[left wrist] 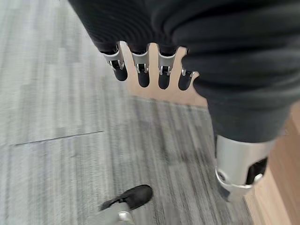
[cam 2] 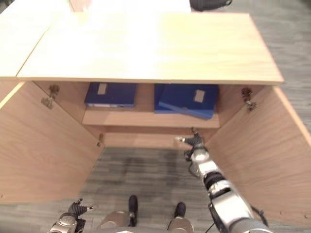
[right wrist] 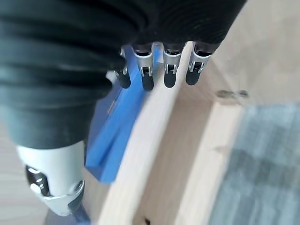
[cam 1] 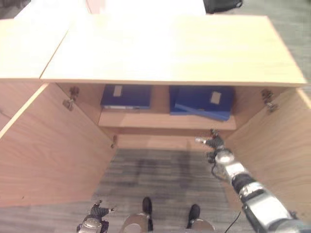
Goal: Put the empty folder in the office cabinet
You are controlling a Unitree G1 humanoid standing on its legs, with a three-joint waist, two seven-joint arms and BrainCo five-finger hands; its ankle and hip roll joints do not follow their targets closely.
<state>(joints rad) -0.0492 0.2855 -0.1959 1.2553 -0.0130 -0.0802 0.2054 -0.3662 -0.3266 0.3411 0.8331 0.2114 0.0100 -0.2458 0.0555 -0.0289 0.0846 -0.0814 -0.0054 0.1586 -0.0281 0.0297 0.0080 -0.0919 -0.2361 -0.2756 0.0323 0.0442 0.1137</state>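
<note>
A low wooden cabinet (cam 1: 170, 53) stands open before me, both doors swung out. On its shelf (cam 1: 165, 120) lie three blue folders: one (cam 1: 126, 96) flat at the left, one (cam 1: 204, 102) lying askew on another at the right, also seen in the right wrist view as a blue folder (right wrist: 112, 126). My right hand (cam 1: 215, 144) hovers just in front of the shelf's right part, below the askew folder, fingers (right wrist: 169, 75) straight and holding nothing. My left hand (cam 1: 97, 213) hangs low at the lower left over the carpet, fingers (left wrist: 140, 75) relaxed and empty.
The left cabinet door (cam 1: 48, 145) and the right door (cam 1: 277, 145) stick out toward me on either side, with hinges (cam 1: 72, 97) inside. Grey carpet (cam 1: 160, 174) lies between them. A second wooden top (cam 1: 24, 43) adjoins at the left.
</note>
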